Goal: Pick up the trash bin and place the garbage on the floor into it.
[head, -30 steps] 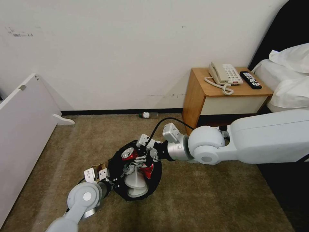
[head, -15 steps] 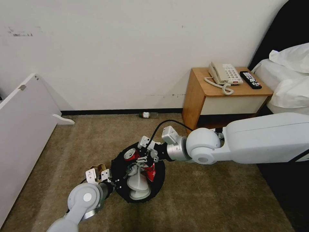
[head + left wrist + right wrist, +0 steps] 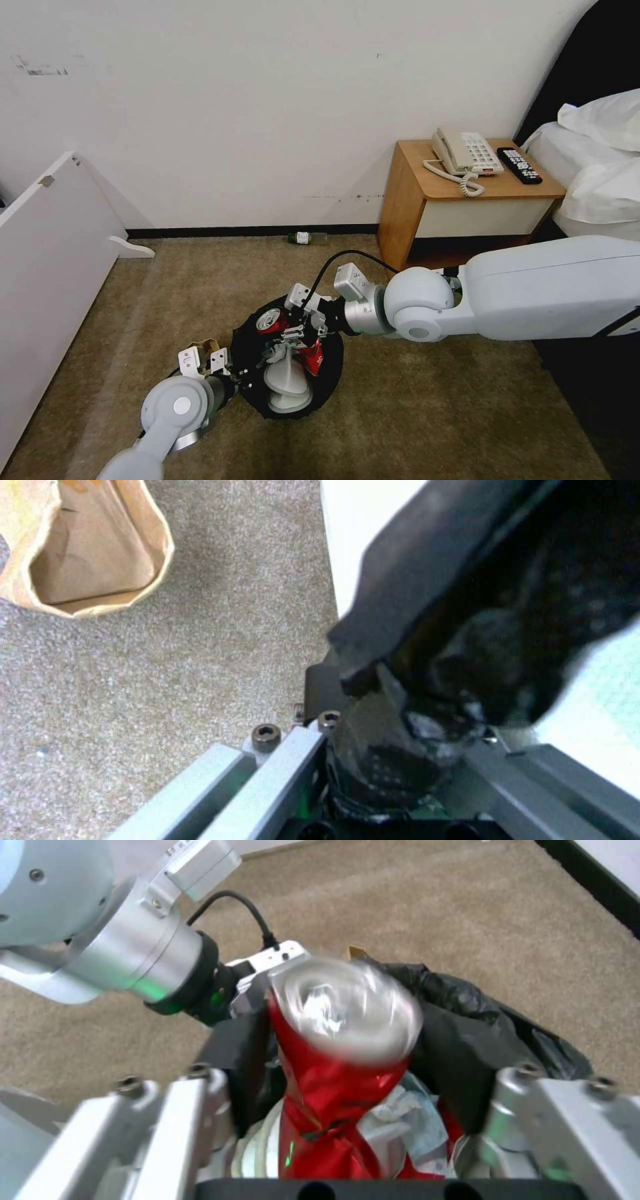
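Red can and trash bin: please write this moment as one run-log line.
left gripper: shut on trash bin rim | right gripper: open above bin | red can: between fingers, over bin | paper bag: on carpet

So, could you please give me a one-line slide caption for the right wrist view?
Right gripper open over the black-lined trash bin, a crushed red can between its fingers, above litter already inside.

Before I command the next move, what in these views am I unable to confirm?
- Red can: right wrist view blurs it, so whether the right gripper has let it go is unclear.
- Trash bin: litter and that gripper hide its bottom in the head view.
- Left gripper: black bag covers its fingers at the rim.
- Bottle by the wall: too small to read.
- Paper bag: cut off by the left wrist view's edge.
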